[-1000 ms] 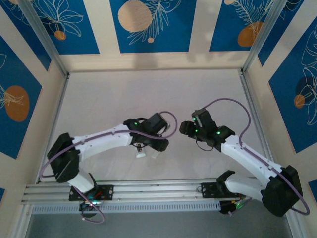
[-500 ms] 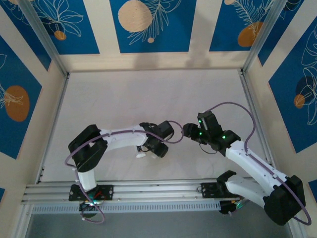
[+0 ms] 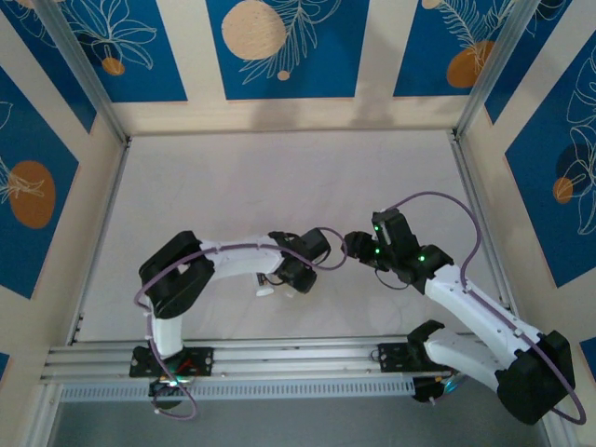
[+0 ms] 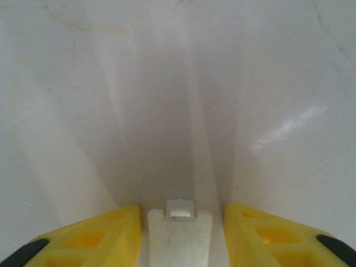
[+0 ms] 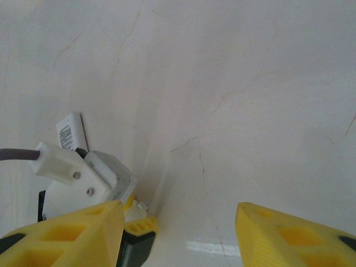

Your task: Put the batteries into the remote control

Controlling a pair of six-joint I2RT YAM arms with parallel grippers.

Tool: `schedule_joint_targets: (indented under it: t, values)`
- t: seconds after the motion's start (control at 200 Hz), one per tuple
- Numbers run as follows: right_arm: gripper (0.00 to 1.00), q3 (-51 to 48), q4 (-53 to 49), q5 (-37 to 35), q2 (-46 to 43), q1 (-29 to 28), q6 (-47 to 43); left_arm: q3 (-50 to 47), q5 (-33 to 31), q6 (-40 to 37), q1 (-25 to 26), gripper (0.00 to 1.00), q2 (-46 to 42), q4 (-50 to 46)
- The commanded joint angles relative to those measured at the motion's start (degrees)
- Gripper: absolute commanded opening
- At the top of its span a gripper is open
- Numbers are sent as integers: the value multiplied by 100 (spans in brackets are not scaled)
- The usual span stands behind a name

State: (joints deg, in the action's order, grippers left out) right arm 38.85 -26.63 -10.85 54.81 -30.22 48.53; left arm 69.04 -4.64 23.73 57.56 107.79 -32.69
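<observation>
On the pale marbled table [image 3: 279, 177], near the middle of its near edge, the left gripper [image 4: 182, 218] straddles the remote control's white battery cover, pinching or not I cannot tell; best to seat those jaws squarely on its long sides, while the right gripper [image 5: 178, 225] hangs parted and empty.

The left arm [image 3: 233, 257] folds sharply at the elbow and reaches inward to the right, its wrist bent downward and the left gripper [image 3: 292, 279] pointing down; in the wrist view its yellow fingers [image 4: 105, 233] stand only partly apart. The right arm [image 3: 470, 303] stretches in from the right, elbow low, the right gripper [image 3: 352, 244] close beside the left wrist with its jaws partly open
</observation>
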Motion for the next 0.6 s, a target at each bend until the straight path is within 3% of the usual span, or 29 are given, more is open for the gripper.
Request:
schedule_joint_targets:
  t: [0.0,0.105,0.365,0.595]
  values:
    - [56,-55,-120,106,-118,33,61,126,-97,62,-34,39,172,-54]
    - [56,-82,-106,102,-134,33,70,101,-142,82,-37,31,146,-70]
    - [56,-95,-91,129,-143,38,113,169,-102,199,-43,27,68,-61]
    - [60,-80,-99,25,-251,42,150,196,-827,630,-127,24,-723,-264]
